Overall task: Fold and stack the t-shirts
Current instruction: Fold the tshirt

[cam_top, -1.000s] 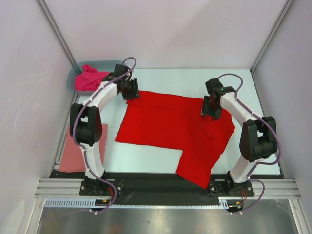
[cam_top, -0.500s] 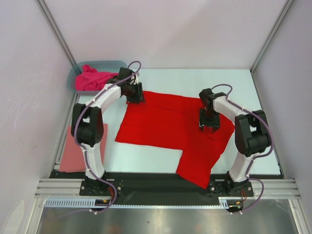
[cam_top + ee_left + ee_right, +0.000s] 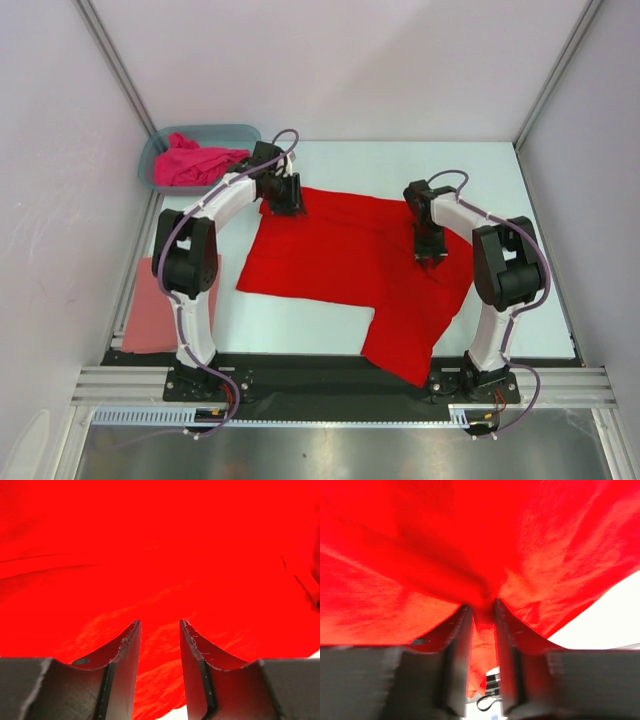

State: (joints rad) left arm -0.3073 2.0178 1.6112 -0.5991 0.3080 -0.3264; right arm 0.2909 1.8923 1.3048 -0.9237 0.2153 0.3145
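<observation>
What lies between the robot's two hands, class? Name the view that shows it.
The red t-shirt spans the whole stretch from the left hand to the right hand, with nothing else on it; the top external view shows this.

red t-shirt (image 3: 340,255): plain bright red, the whole cloth spread before you.
magenta t-shirt (image 3: 188,162): plain hot magenta-pink.
salmon t-shirt (image 3: 140,320): plain dusty salmon-pink.
tub (image 3: 245,133): translucent blue-grey.
worktop (image 3: 500,175): pale, near white with a faint blue cast.
left gripper (image 3: 157,625): your fingers show black, scuffed pale at the edges.
right gripper (image 3: 479,610): black fingers as well.
arms (image 3: 215,200): white shells, black joints, your cables purple-grey.
</observation>
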